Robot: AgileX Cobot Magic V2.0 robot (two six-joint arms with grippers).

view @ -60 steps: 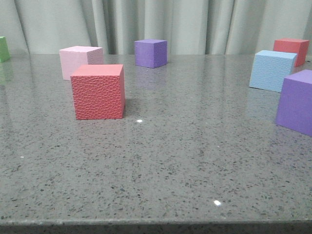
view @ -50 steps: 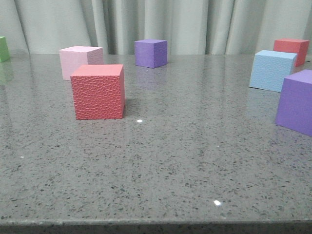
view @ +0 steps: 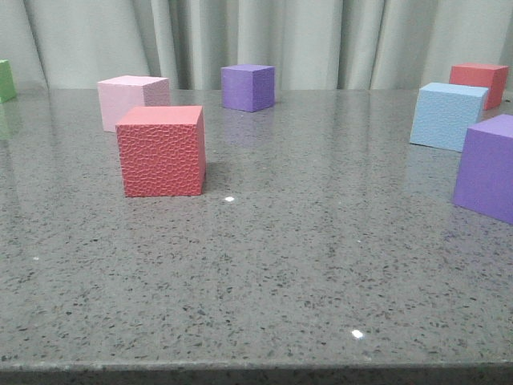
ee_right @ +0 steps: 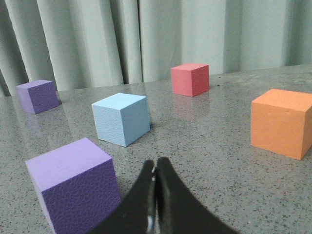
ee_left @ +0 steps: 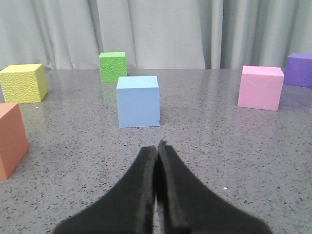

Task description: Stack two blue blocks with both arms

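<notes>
One pale blue block (view: 446, 115) with a pebbled face stands at the right of the table in the front view. It also shows in the right wrist view (ee_right: 120, 118), ahead of my right gripper (ee_right: 155, 164), which is shut and empty. The smoother blue block (ee_left: 138, 101) shows only in the left wrist view, straight ahead of my left gripper (ee_left: 156, 147), which is shut and empty. Both blocks stand apart on the table. Neither gripper shows in the front view.
A red cube (view: 162, 150), pale pink cube (view: 130, 100), purple cubes (view: 248, 87) (view: 486, 167), a far red cube (view: 479, 82) and a green cube (view: 6, 80) stand about. A purple cube (ee_right: 73, 184) is close beside the right fingers. Orange (ee_left: 10, 139) and yellow (ee_left: 23, 83) cubes lie near the left gripper.
</notes>
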